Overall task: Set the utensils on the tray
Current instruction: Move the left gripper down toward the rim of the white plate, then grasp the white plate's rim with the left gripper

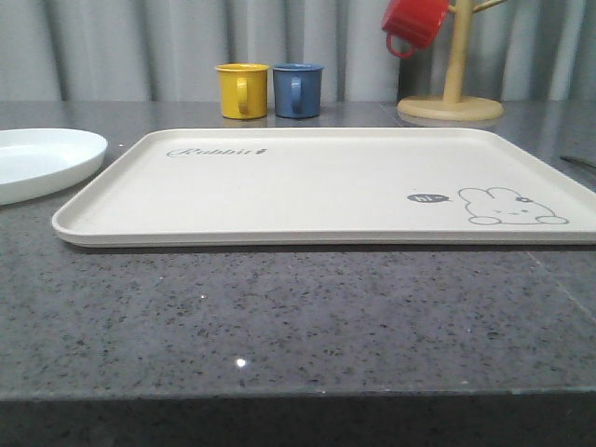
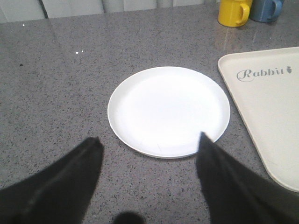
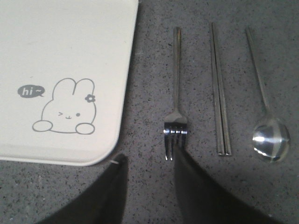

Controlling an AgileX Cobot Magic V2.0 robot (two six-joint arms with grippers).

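- tray (image 1: pixel 317 186): cream, rectangular, rounded corners, low raised rim; lies flat on the grey speckled countertop (image 1: pixel 279 317). nothing rests on its surface. "rabbit" lettering at one corner, a rabbit drawing with a "hi" bubble at another.
- plate (image 2: pixel 168 110): round, shallow, white, bare; sits on the countertop just beside the tray's left edge, apart from it. in the front view its rim shows at the far left.
- fork (image 3: pixel 175 98): steel, four tines; lies on the countertop just beside the tray's right edge, not touching it.
- chopsticks (image 3: pixel 219 88): flat steel pair, laid together, between the fork and the spoon (image 3: pixel 267 121), all three roughly parallel and apart from one another.
- left gripper (image 2: pixel 149 147): jaws spread wide, holding nothing; poised above the countertop at the near rim of the plate.
- right gripper (image 3: pixel 149 161): jaws parted, holding nothing; one dark finger overlaps the fork's tine end in the wrist view, contact cannot be told.
- background: yellow mug (image 1: pixel 242 89) and blue mug (image 1: pixel 298 89) stand side by side behind the tray; a red mug (image 1: pixel 415 22) hangs on a wooden mug tree (image 1: pixel 453 93).
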